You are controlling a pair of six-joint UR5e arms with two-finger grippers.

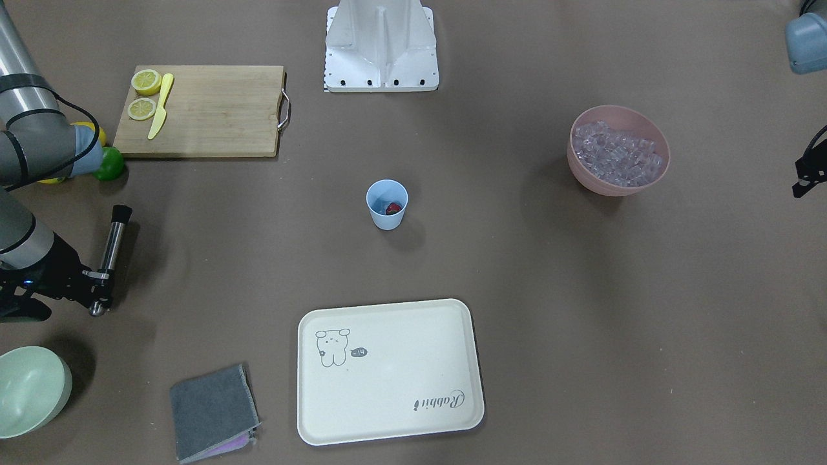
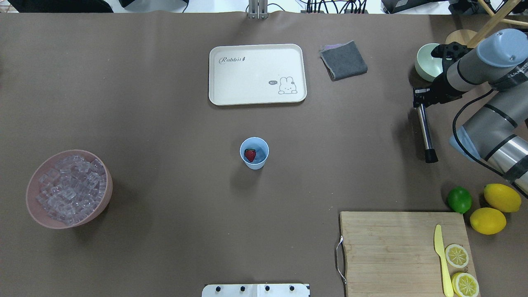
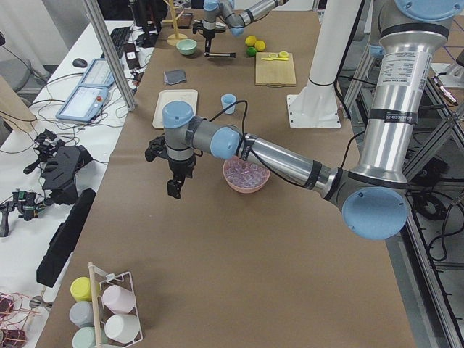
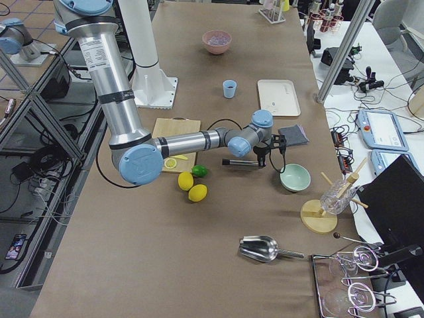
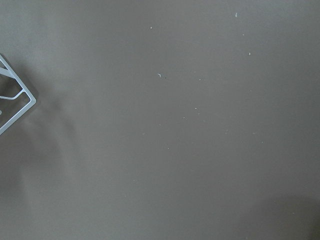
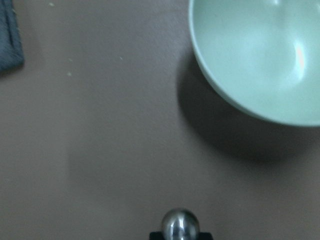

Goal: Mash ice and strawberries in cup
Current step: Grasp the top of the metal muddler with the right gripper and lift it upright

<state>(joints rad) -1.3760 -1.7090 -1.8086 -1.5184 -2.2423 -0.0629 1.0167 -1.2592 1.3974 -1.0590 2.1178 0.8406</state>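
Brown table (image 2: 165,123): one cup (image 2: 256,165), one strawberry (image 2: 250,155)

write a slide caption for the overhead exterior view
Right gripper holds a steel muddler at the table's side; strawberry in the blue cup at centre, ice in the pink bowl.

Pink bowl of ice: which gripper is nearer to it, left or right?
Left. The left gripper hangs just beside the pink bowl; the right gripper, holding the muddler, is across the table by the pale green bowl.
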